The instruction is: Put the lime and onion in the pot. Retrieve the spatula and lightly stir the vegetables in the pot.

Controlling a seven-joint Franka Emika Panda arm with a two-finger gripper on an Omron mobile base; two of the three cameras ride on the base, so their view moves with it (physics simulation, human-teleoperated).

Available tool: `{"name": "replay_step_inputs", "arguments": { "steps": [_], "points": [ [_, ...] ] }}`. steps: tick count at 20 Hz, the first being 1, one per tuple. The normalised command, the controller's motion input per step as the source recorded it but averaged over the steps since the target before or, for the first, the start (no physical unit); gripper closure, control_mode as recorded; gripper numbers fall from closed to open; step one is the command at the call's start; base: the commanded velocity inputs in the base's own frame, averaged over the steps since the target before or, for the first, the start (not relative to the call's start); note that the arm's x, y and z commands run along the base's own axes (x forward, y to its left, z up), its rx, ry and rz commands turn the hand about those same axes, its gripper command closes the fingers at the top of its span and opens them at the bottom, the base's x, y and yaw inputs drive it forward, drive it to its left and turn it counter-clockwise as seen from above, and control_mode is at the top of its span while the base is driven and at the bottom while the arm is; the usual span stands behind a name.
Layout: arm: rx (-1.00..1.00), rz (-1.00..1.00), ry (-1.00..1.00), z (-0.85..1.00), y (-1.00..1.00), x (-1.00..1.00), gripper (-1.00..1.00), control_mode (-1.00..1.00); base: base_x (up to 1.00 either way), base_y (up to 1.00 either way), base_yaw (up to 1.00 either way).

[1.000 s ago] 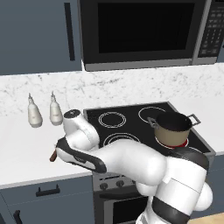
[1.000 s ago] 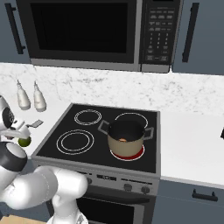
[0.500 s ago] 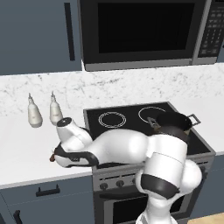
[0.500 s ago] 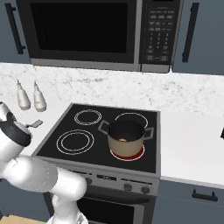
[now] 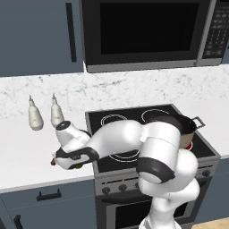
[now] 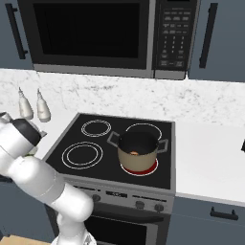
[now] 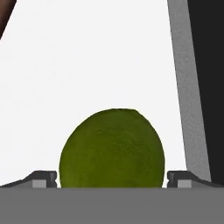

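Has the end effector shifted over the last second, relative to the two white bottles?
Yes. In the left base view the end effector has dropped lower and toward the counter's front edge, away from the bottles, with the lime between its fingers.

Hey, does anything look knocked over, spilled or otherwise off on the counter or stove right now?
Nothing stands out. The two white bottles stand upright on the white counter, the tan round pot sits level on its burner, and the round dark-green lime lies between the tool's fingertips.
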Motion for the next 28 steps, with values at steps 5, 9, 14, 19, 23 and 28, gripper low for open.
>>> {"name": "replay_step_inputs", "arguments": {
  "steps": [5, 9, 14, 19, 23, 28],
  "points": [
    [0.0, 0.0, 0.0, -0.34, 0.0, 0.06, -1.0, -1.0, 0.0, 0.0, 0.0],
    [0.0, 0.0, -0.02, -0.36, 0.0, 0.0, 1.0, -1.0, 0.0, 0.0, 0.0],
    [0.0, 0.0, -0.15, 0.01, -0.05, -0.17, 1.0, -1.0, 0.0, 0.0, 0.0],
    [0.0, -0.01, -0.28, 0.71, -0.52, -0.56, 1.0, -1.0, 0.0, 0.0, 0.0],
    [0.03, -0.04, -0.14, 0.86, -0.87, -0.32, 1.0, -1.0, 0.0, 0.0, 0.0],
    [0.12, -0.04, -0.01, 0.61, -1.0, -0.12, 1.0, -1.0, 0.0, 0.0, 0.0]
  ]
}}
